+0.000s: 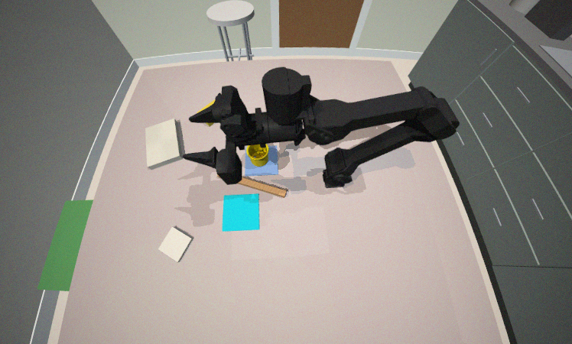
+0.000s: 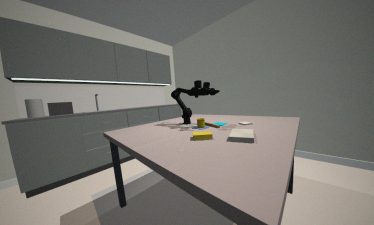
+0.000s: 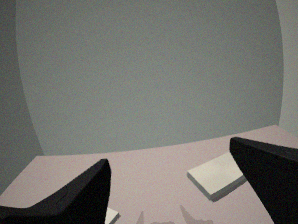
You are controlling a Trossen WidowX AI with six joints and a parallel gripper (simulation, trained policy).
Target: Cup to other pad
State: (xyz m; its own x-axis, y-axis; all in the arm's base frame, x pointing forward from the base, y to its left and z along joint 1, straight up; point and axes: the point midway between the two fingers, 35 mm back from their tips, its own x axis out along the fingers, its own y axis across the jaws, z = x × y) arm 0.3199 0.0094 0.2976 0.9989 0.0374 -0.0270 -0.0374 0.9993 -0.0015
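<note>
Black six-joint arm [image 1: 378, 113] [image 2: 180, 97]: extended above the table [image 1: 365, 265] [image 2: 210, 156]. Gripper [image 1: 186, 137] [image 2: 218, 91] [image 3: 173, 156]: wide, nothing held, fingers roughly level. Cyan pad [image 1: 241, 212] [image 2: 220, 123]: destination, beyond the wooden strip [image 1: 263, 186] [image 2: 214, 125] from the cup. Yellow cup [image 1: 258, 160] [image 2: 200, 123]: upright on the blue pad [image 1: 254, 170] [image 2: 196, 127], below and baseward of the fingertips; marbles [image 1: 258, 151] inside. Approach should require retracting toward the base, then lowering.
</note>
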